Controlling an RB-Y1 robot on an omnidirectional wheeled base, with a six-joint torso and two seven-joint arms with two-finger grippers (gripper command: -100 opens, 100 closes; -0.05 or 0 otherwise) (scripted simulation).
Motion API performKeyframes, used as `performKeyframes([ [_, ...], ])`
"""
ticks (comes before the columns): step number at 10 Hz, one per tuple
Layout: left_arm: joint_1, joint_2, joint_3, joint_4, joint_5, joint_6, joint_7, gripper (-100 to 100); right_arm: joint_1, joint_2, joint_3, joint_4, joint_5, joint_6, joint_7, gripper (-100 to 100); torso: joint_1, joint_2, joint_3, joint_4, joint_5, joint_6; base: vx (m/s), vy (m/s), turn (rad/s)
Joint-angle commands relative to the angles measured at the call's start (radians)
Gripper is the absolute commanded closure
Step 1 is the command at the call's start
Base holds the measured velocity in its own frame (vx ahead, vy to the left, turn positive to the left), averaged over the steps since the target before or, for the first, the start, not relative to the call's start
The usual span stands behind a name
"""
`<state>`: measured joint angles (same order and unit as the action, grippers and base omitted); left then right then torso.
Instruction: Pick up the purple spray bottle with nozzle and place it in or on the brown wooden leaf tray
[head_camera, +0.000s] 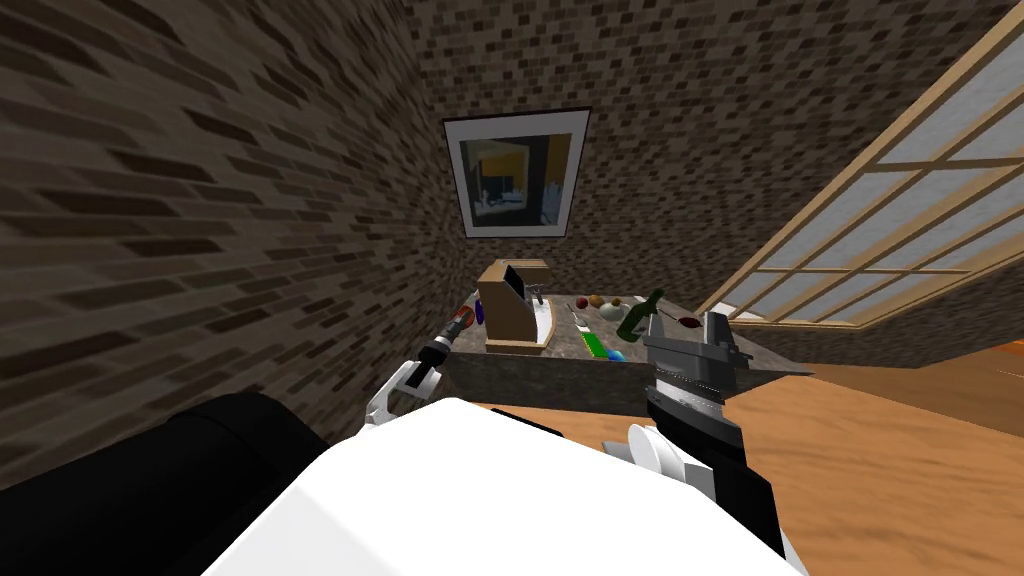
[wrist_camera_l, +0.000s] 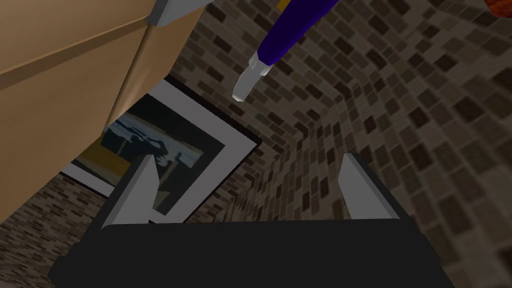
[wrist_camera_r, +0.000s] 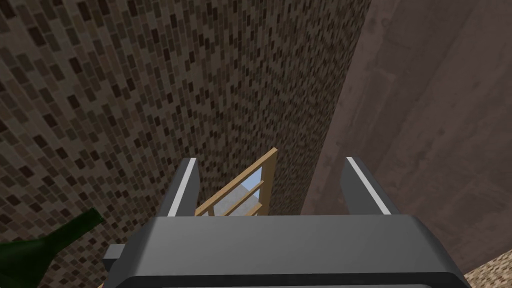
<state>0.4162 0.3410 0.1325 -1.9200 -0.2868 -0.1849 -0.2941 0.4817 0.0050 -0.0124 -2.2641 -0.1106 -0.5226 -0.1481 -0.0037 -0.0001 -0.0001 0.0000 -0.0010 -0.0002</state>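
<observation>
Closing on the purple spray bottle (wrist_camera_l: 295, 30) is the step in hand, and it calls for lining up before any squeeze. The left gripper (wrist_camera_l: 248, 159) stands with its fingers spread wide and nothing between them. The bottle lies ahead of the fingertips and off their centre line, its grey nozzle (wrist_camera_l: 247, 80) pointing back toward the gripper, apart from both blades. In the head view the purple spray bottle (head_camera: 480, 312) sits at the left end of the table (head_camera: 560, 375), just beside the tan wooden box (head_camera: 515, 305), with the left gripper (head_camera: 458, 328) near it. I judge that the hand should swing so that the purple body, not the thin nozzle, falls midway between the blades, then advance until the body is well inside before closing. A grip on the nozzle would likely twist or slip. The tan wooden box (wrist_camera_l: 65, 75) is close on one side, so the nearer finger needs room to pass without nudging it. The right gripper (head_camera: 688, 325) hovers open and empty over the table's other end, near a green bottle (head_camera: 640, 315). The leaf tray I cannot pick out with any certainty.
</observation>
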Motion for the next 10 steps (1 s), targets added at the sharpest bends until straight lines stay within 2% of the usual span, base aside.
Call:
performKeyframes([
  [1,-0.018,0.036,0.008,0.03,-0.023,0.05,-0.009,-100,0.0,0.0,0.0,0.0,0.0,0.0,0.0,0,0.0,0.0,0.0,0.0,0.0,0.0,0.016,-0.056,-0.169],
  [10,-0.076,0.193,0.046,0.182,-0.141,0.256,-0.066,-100,0.0,0.0,0.0,0.0,0.0,0.0,0.0,0,0.001,0.001,0.0,0.0,0.0,0.0,0.015,-0.05,-0.142],
])
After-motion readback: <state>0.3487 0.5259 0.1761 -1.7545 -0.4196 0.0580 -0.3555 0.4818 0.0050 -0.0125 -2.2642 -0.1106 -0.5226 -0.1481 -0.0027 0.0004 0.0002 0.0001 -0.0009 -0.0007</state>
